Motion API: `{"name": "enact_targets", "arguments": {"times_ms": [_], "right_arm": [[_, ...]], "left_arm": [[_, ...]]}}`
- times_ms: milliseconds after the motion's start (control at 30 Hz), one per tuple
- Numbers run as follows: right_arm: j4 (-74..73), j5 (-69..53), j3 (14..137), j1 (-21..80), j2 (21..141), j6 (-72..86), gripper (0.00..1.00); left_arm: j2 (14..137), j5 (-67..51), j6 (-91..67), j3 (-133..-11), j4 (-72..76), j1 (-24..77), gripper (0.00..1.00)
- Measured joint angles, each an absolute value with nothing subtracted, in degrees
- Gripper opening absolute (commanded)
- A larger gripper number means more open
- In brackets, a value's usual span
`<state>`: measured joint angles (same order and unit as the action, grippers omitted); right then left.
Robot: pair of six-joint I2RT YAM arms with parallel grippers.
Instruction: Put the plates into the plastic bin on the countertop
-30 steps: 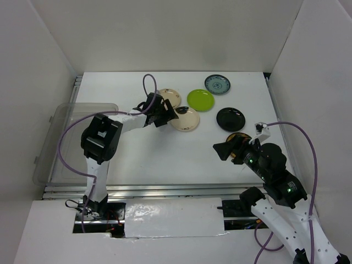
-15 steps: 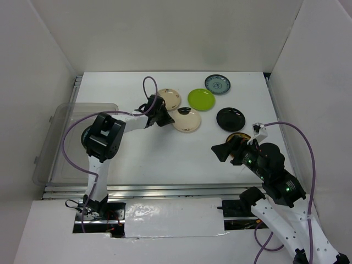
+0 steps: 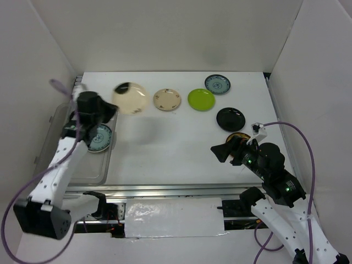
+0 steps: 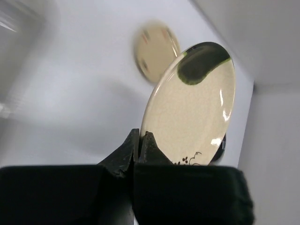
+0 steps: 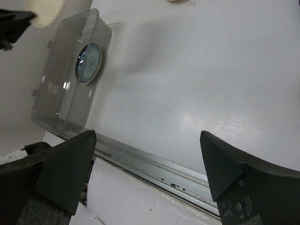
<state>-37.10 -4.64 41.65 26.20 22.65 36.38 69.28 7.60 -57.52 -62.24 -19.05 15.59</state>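
Seven plates counted, one clear bin (image 5: 63,96), two grippers.

1. Bin: far left of the countertop (image 3: 165,148), close against the left wall. Holds one teal plate (image 3: 99,137), lying flat; bare floor remains on its near side.
2. Left gripper (image 4: 139,143): fingers pressed together on the rim of a cream plate with a dark patch (image 4: 192,108). Changed: a second ago this plate lay mid-counter beside the others; now it is lifted, tilted, and carried left to just right of the bin's far right corner. Second plate likely about to go in.
3. Edges: the bin's right rim lies between the held plate and the bin floor; the plate likely needs to pass over it. The left wall leaves little room beyond.
4. Cream plate (image 3: 167,99), green plate (image 3: 201,99), blue patterned plate (image 3: 218,84): far row, apart from each other.
5. Black plate (image 3: 230,119): right side; brown plate (image 3: 240,136) just nearer, partly hidden.
6. Right gripper (image 3: 220,151): fingers spread wide, empty, beside the brown plate. Broad bare counter lies to its left.
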Motion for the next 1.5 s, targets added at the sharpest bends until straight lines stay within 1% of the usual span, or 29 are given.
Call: {"name": "enact_targets", "arguments": {"times_ms": [67,167,267,333,433,600,667,700,767,800,833,867,900,1033,1133,1267,1367,1500], "right_arm": [[-36.8,-5.2,41.6,26.2,22.8,36.4,1.0],[-36.6,-5.8,41.7,26.1,23.5,36.5,1.0],[-36.6,-6.9,42.0,26.1,25.1,36.5,1.0],[-36.6,-7.2,42.4,26.0,26.2,36.5,1.0],[-36.5,-7.8,43.1,26.0,27.4,36.5,1.0],[-36.4,-8.2,43.2,26.0,27.7,36.5,1.0],[-36.4,-8.4,43.2,26.0,27.8,36.6,1.0],[-36.3,-8.5,43.2,26.0,27.8,36.6,1.0],[-36.1,-8.9,43.2,26.0,27.9,36.6,1.0],[-36.0,-9.0,43.2,26.0,28.0,36.6,1.0],[-35.9,-9.1,43.2,26.0,28.2,36.6,1.0],[-35.9,-9.3,43.2,26.0,28.4,36.6,1.0],[-35.9,-9.5,43.2,26.0,28.6,36.6,1.0],[-35.9,-10.0,43.2,26.0,29.2,36.6,1.0],[-35.9,-10.0,43.2,26.0,29.2,36.5,1.0],[-36.2,-8.6,44.0,26.0,28.9,36.6,1.0],[-36.7,-4.4,45.3,26.0,28.6,37.2,1.0],[-39.0,4.3,48.3,25.6,29.6,39.6,1.0]], "left_arm": [[62.0,10.9,-58.6,-61.7,-23.6,6.3,0.0],[55.8,15.4,-59.0,-59.6,-30.3,-7.5,0.0],[54.3,15.9,-58.3,-56.4,-35.4,-17.8,0.0],[56.0,14.8,-57.1,-54.2,-36.8,-23.2,0.0],[61.8,12.2,-55.3,-52.4,-36.9,-26.8,0.0],[67.5,7.3,-52.6,-49.3,-34.1,-27.3,0.0],[67.8,5.8,-52.0,-48.4,-33.6,-27.2,0.01],[67.8,5.4,-51.3,-48.2,-33.4,-27.1,0.06],[67.8,4.6,-50.7,-48.2,-32.4,-26.9,0.21],[67.8,4.1,-50.0,-48.2,-31.8,-26.8,0.48],[67.8,3.5,-49.3,-48.2,-31.5,-26.6,0.63],[67.8,3.1,-49.2,-48.3,-31.4,-26.4,0.73],[67.7,2.9,-48.9,-48.3,-31.4,-26.1,0.99],[64.8,4.3,-47.9,-49.7,-34.4,-24.3,0.99],[60.6,7.4,-46.7,-54.3,-38.5,-22.2,0.99],[54.1,8.7,-45.2,-58.7,-38.5,-14.9,0.99],[51.9,7.7,-45.0,-59.8,-37.2,-3.0,0.99],[57.0,6.2,-45.4,-59.1,-31.5,17.4,0.99]]}}
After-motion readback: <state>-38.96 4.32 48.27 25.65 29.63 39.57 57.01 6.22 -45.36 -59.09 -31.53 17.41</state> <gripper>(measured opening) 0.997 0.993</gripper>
